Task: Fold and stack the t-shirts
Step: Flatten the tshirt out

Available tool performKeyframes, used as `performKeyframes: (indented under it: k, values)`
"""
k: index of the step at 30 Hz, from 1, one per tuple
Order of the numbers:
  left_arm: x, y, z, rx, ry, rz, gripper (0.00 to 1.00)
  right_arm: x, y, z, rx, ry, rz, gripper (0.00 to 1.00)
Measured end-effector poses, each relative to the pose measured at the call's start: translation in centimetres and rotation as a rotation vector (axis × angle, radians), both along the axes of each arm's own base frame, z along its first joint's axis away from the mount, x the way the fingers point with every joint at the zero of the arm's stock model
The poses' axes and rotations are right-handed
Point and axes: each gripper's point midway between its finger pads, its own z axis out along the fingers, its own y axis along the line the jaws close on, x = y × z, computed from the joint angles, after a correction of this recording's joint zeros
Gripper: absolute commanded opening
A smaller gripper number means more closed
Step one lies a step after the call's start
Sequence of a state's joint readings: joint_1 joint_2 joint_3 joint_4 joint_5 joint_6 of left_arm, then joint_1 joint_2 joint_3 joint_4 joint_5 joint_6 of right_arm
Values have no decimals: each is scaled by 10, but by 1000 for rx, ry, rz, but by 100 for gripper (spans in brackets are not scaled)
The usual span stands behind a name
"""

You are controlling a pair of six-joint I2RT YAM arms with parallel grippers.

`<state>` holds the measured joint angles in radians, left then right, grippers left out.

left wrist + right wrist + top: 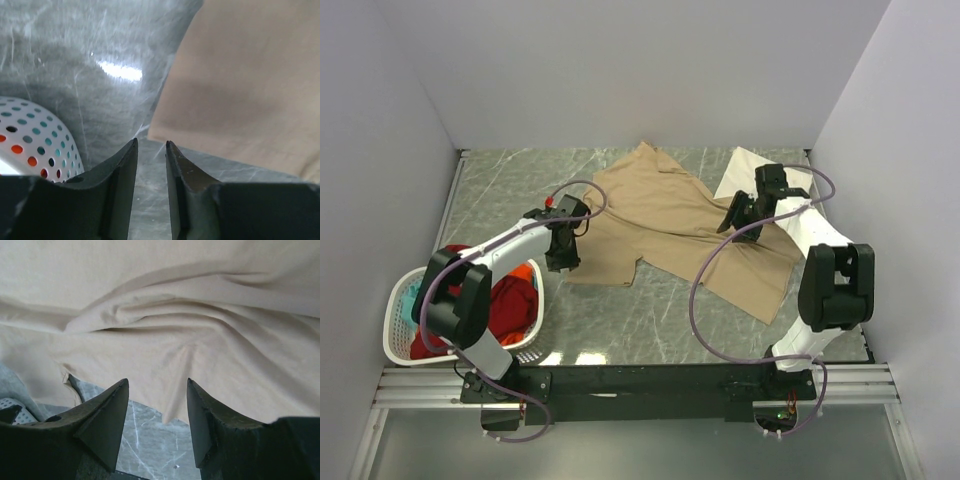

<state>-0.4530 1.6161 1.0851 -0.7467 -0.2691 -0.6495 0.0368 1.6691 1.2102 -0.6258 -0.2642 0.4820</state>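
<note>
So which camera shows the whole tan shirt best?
The top camera: only there is the tan shirt seen almost whole, spread out on the table. The left wrist camera shows just one edge and corner of it. The right wrist camera shows a close, wrinkled patch.

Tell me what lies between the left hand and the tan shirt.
Only bare table, seen in the left wrist view; the left hand points at a corner of the tan shirt.

Lab robot cell: plain white partition walls (620, 70) box in marbled table (620, 320), aluminium mounting rail (420, 385) in front.
</note>
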Motion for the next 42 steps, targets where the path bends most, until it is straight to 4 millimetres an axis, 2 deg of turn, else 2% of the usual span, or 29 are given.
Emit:
performKeyframes:
  k: [10, 18, 24, 33, 36, 42]
  values:
    - [-18, 1, -20, -24, 36, -9, 33, -10, -1, -2, -1, 2, -1, 57]
    - [-11, -4, -25, -49, 4, -12, 35, -15, -1, 1, -1, -9, -1, 57]
    - [-13, -3, -38, -43, 22, 10, 37, -17, -1, 1, 0, -8, 0, 57]
    - [-10, -3, -39, -47, 11, 39, 36, -21, -1, -1, -1, -2, -1, 57]
    - [-10, -4, -39, -51, 9, 44, 30, -21, -1, -1, -1, -2, -1, 57]
    - [-7, -7, -39, -63, -4, 56, 4, -21, -1, -1, -1, -1, -1, 57]
